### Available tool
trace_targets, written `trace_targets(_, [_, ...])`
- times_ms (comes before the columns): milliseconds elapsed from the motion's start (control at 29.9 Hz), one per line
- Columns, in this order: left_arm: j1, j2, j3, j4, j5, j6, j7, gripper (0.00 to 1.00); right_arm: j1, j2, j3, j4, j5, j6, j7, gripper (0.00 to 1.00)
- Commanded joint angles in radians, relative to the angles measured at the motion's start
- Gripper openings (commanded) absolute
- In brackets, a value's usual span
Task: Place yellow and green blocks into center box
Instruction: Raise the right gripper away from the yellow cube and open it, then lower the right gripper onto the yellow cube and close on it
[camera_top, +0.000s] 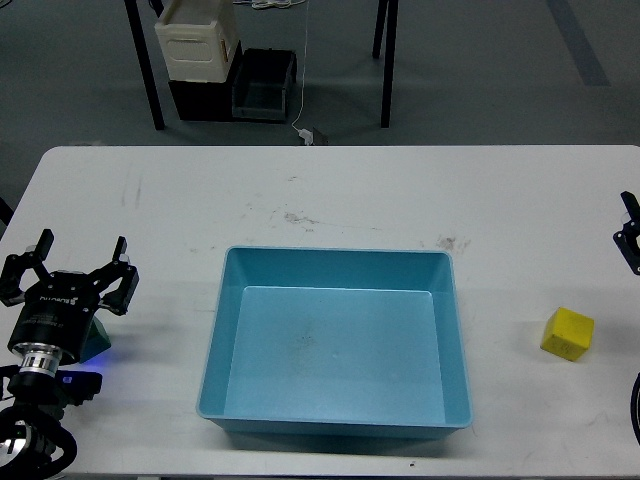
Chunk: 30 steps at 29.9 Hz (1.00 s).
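Note:
The blue box sits empty in the middle of the white table. The yellow block lies on the table to the right of the box, with nothing touching it. My right gripper shows only as a dark sliver at the right edge, above and apart from the yellow block; I cannot tell whether it is open. My left gripper is open at the left, its fingers spread. A corner of the green block shows just below it, mostly hidden by the gripper.
The white table reaches well beyond the box at the back. On the floor behind it stand dark table legs, a cream container and a dark bin.

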Motion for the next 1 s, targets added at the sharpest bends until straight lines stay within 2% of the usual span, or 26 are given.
trace_targets(0, [0.0, 0.0, -0.003, 0.0, 0.0, 0.0, 0.0, 1.0, 0.125, -0.14, -0.139, -0.008, -0.272, -0.031, 0.003, 0.96])
trace_targets(167, [0.001, 0.0, -0.003, 0.001, 0.0, 0.0, 0.0, 1.0, 0.257, -0.273, -0.308, -0.011, -0.461, -0.15, 0.003, 0.95])
trace_targets(234, [0.001, 0.0, -0.003, 0.001, 0.0, 0.0, 0.0, 1.0, 0.312, -0.341, -0.371, -0.037, -0.525, -0.148, 0.032, 0.95])
trace_targets(301, [0.003, 0.0, -0.003, 0.001, 0.0, 0.0, 0.0, 1.0, 0.374, -0.416, -0.455, -0.078, -0.605, -0.148, 0.144, 0.96])
trace_targets(468, [0.003, 0.0, -0.003, 0.004, 0.0, 0.0, 0.0, 1.0, 0.613, -0.491, -0.715, -0.193, -0.806, -0.148, 0.49, 0.98])
trace_targets(502, [0.003, 0.0, -0.003, 0.004, 0.0, 0.0, 0.0, 1.0, 0.656, -0.502, -0.765, -0.206, -0.831, -0.148, 0.536, 0.98])
trace_targets(703, [0.003, 0.0, -0.003, 0.008, 0.0, 0.0, 0.0, 1.0, 0.886, -0.638, -1.068, -0.197, -0.871, -0.144, 0.536, 0.98])
trace_targets(803, [0.004, 0.0, -0.003, 0.012, 0.0, 0.0, 0.0, 1.0, 1.015, -0.706, -1.246, -0.154, -0.993, -0.122, 0.536, 0.98])
trace_targets(970, [0.004, -0.011, -0.003, 0.021, 0.0, 0.0, 0.0, 1.0, 1.139, -0.729, -1.499, -0.138, -1.161, -0.119, 0.536, 0.98])
